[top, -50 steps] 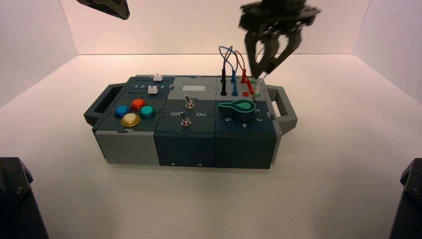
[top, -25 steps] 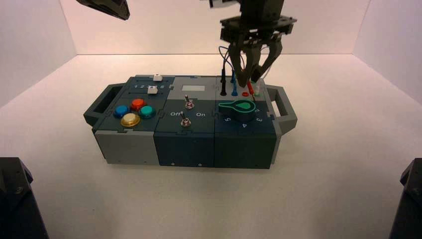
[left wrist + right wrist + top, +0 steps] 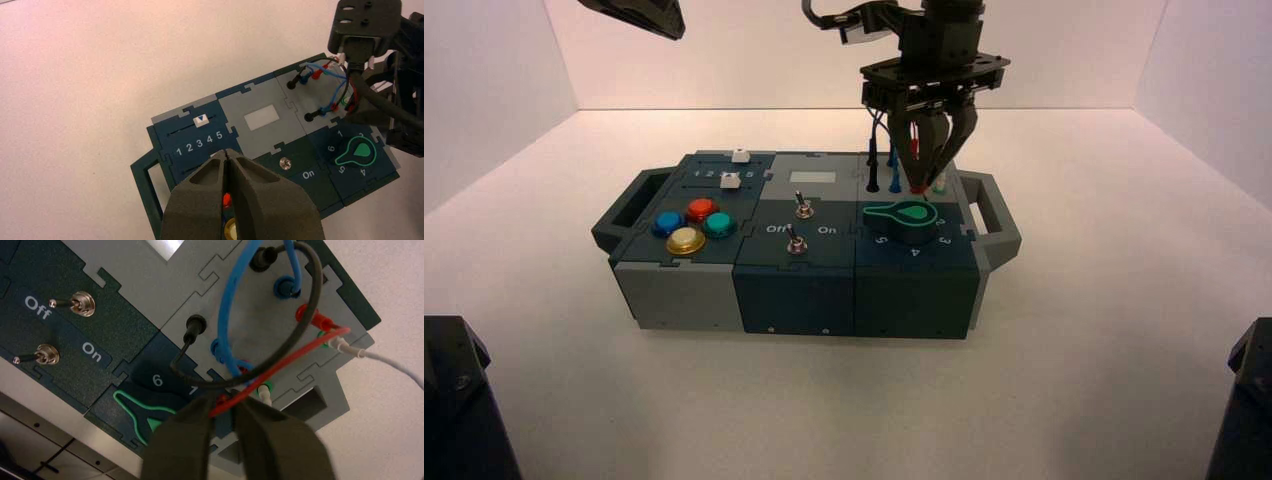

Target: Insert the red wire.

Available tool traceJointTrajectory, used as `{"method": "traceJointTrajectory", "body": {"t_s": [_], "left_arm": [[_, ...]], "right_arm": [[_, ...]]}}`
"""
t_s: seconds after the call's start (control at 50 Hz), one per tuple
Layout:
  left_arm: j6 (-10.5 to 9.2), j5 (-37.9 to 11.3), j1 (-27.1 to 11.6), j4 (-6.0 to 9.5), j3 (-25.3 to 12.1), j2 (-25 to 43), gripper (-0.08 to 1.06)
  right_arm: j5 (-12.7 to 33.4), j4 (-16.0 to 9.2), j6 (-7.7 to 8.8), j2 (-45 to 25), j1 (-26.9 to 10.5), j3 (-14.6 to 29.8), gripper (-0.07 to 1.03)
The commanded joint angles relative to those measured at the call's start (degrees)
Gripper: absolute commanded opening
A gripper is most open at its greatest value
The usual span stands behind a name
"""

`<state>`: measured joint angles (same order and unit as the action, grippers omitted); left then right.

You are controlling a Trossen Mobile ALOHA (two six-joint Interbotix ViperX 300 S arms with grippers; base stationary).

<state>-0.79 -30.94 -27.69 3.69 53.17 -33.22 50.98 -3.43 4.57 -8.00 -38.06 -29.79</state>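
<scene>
Right gripper (image 3: 224,412) pinches the red wire (image 3: 280,364) at its near plug, red socket (image 3: 243,369) just farther; left gripper (image 3: 225,153), closed, hangs far left.

The knob (image 3: 911,222) lay just before my right fingers (image 3: 908,155); switches (image 3: 804,209) stood to their left, buttons (image 3: 686,240) farther left, sliders (image 3: 730,181) behind those. Right of my fingers lay a handle (image 3: 998,225).
</scene>
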Motion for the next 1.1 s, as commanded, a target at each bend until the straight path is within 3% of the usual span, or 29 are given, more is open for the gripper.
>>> {"method": "traceJointTrajectory", "body": {"t_s": [0.02,0.24,0.38,0.78,1.1], "left_arm": [[0.26,0.44,-0.18,-0.09,-1.85,-0.44,-0.03],[0.26,0.44,-0.09,-0.09,-1.85,-0.53,-0.03],[0.26,0.35,-0.09,-0.18,-1.85,-0.97,-0.03],[0.35,0.44,-0.18,-0.18,-1.93,-0.79,-0.03],[0.26,0.53,-0.18,-0.18,-1.93,-0.70,-0.03]], "right_arm": [[0.09,0.26,-0.35,0.79,-0.18,1.67,-0.03],[-1.14,2.11,-2.55,2.46,-0.18,1.58,-0.02],[-4.92,2.11,-3.60,4.57,-0.18,-0.44,-0.02],[-10.37,2.02,-4.31,5.63,-0.18,-4.04,-0.02],[-11.60,2.29,-4.31,5.36,-0.09,-4.04,-0.02]]}}
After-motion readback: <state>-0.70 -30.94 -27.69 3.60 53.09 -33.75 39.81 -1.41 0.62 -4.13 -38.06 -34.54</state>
